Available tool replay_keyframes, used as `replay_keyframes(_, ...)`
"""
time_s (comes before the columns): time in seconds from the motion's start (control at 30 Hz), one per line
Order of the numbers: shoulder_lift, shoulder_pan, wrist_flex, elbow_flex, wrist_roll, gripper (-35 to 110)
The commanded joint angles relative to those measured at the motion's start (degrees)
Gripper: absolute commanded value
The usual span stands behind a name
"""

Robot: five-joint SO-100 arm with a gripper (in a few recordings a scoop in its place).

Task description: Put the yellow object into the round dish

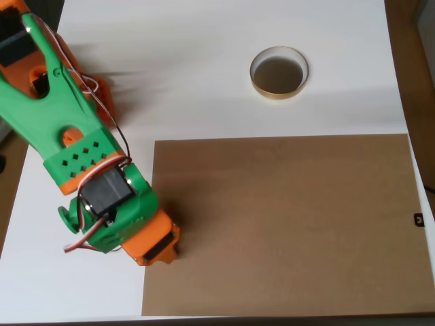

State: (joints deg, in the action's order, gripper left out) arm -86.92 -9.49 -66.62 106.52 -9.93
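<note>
White table (204,41), round dish (279,73) far (upper right); gripper (158,250) state unclear.

White table top (204,75), bare surface, bright light falling across its upper part. Brown board (285,224) lying flat on the table's lower right part, rectangular, its lower edge close to the table's lower edge. Small dark mark (419,219) just beside the board's right edge.

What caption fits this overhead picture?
Green-and-orange arm lowers its tool at the brown board's edge; round dish waits beyond.
</note>
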Motion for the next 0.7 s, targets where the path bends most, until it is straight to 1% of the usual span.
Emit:
replay_keyframes(0.0,-9.2,-0.2,-1.6,-0.7,-1.3,0)
replay_keyframes(0.2,-21.5,4.0,-3.3,3.4,-2.0,0)
replay_keyframes(0.37,-31.1,10.8,-4.6,8.3,-2.9,0)
replay_keyframes(0.67,-37.3,22.3,-8.0,11.3,-5.0,0)
